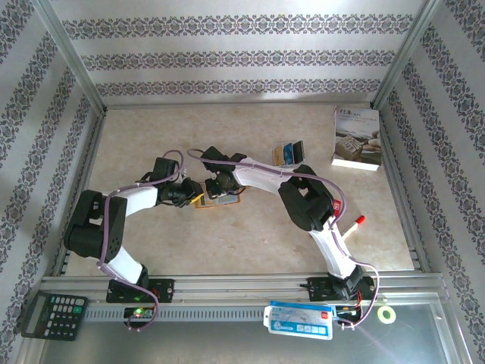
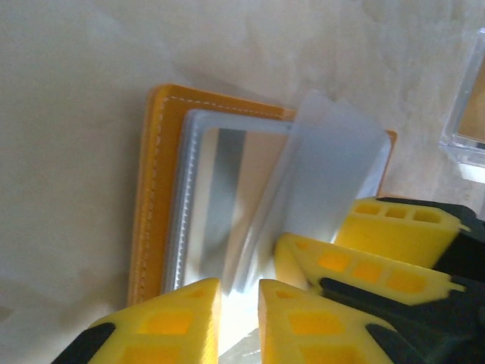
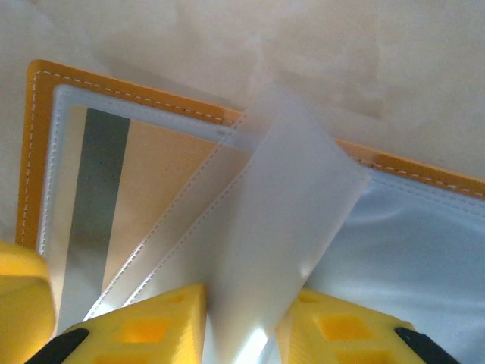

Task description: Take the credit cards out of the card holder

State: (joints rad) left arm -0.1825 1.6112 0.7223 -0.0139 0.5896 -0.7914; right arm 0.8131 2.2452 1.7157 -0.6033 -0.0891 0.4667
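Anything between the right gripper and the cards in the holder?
Yes: translucent plastic sleeves of the open orange card holder fan across the grey-striped tan card; the right gripper straddles the top one.

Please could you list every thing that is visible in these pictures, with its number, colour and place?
card holder: one, orange with clear sleeves, lying open at the table's middle
cards: a few, tan, blue and dark, piled right of centre
book: one, white, far right
pen: one, white with red cap, beside the right arm
calculator: one, black, near left corner
packet: one, blue and white, near edge
tape roll: one, yellow-green, near right corner
table: one, beige
left gripper: one, yellow, at the card holder
right gripper: one, yellow, a clear sleeve between its fingers
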